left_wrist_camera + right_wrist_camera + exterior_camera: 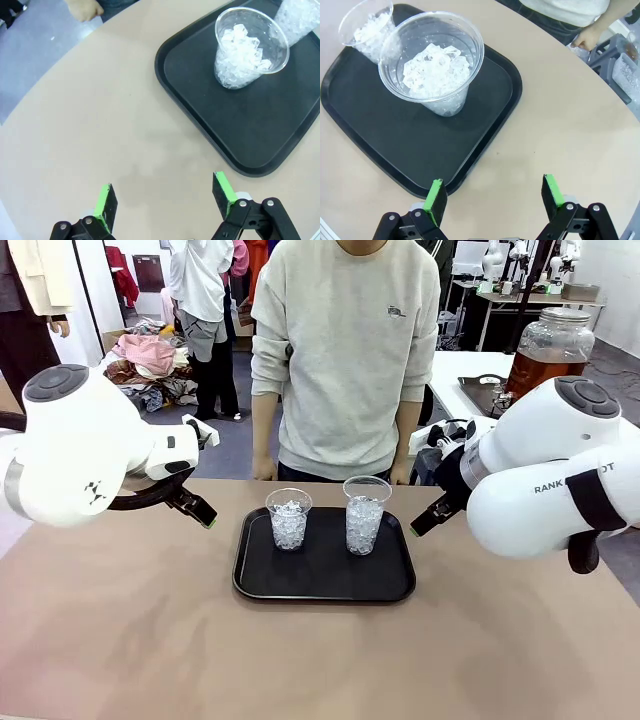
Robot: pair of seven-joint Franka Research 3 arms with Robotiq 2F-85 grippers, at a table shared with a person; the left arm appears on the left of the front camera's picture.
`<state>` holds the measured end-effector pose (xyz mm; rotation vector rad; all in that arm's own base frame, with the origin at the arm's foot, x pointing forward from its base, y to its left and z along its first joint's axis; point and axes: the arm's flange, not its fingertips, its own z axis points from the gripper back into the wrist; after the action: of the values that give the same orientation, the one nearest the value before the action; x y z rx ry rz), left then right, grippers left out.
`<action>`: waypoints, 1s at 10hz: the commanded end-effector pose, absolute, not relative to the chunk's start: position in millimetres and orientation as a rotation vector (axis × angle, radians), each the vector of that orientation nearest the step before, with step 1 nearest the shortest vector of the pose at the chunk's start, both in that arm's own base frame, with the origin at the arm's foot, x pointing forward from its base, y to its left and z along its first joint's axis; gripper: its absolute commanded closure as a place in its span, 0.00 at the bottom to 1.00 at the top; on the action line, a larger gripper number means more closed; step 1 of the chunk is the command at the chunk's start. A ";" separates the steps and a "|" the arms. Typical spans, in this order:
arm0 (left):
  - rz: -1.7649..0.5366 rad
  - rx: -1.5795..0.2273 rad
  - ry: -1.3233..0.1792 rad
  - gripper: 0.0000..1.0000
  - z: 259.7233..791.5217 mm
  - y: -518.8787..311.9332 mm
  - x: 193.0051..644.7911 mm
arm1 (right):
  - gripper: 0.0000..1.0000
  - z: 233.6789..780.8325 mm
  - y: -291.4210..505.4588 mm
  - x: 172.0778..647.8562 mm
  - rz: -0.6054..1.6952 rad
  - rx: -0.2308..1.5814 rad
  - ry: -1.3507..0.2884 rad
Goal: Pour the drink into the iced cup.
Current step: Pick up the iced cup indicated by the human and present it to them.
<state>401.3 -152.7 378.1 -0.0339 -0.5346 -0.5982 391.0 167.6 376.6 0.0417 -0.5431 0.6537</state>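
Nothing has been poured yet, as far as I can see. A black tray (pixel 325 585) sits in the middle of the tan table (pixel 150 640) with two clear cups on it side by side. The left cup (pixel 289 520) and the right cup (pixel 365 515) are both loaded with ice (pixel 437 70) and show no trace of brown liquid. I cannot tell which of them is meant to be filled.

The drink (pixel 540 372) looks to be the amber liquid in a big glass jar (pixel 550 340). It stands on a white table (pixel 455 375) at the far right, behind the person (pixel 345 350) and well apart from the tray. No bottle or jug of it is on the near table.

The left gripper (pixel 205 515) hangs just left of the tray with its jaws spread wide and nothing between them. The right gripper (pixel 420 523) hangs just right of the tray, equally wide and equally empty. Each one looks down past its green pads at bare tabletop and the tray's edge.

The person stands at the far side with hands (pixel 265 470) resting at the table's edge, holding nothing.

By my reckoning the whole job lies ahead. The drink has to be brought to the tray in some container, taken up, and tipped over a cup.
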 end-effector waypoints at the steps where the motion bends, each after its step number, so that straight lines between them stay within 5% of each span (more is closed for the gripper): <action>1: -0.609 -0.045 -0.537 0.00 385.4 -151.8 401.2 | 0.00 380.4 168.9 392.6 0.663 0.047 -0.529; 10: -0.399 -0.475 -0.472 0.00 473.2 -118.5 408.2 | 0.00 474.8 104.1 382.5 0.434 0.563 -0.432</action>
<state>401.1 -127.9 479.2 -0.3988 -0.4993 -0.4230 375.4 114.7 481.6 0.4867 -0.4479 0.4455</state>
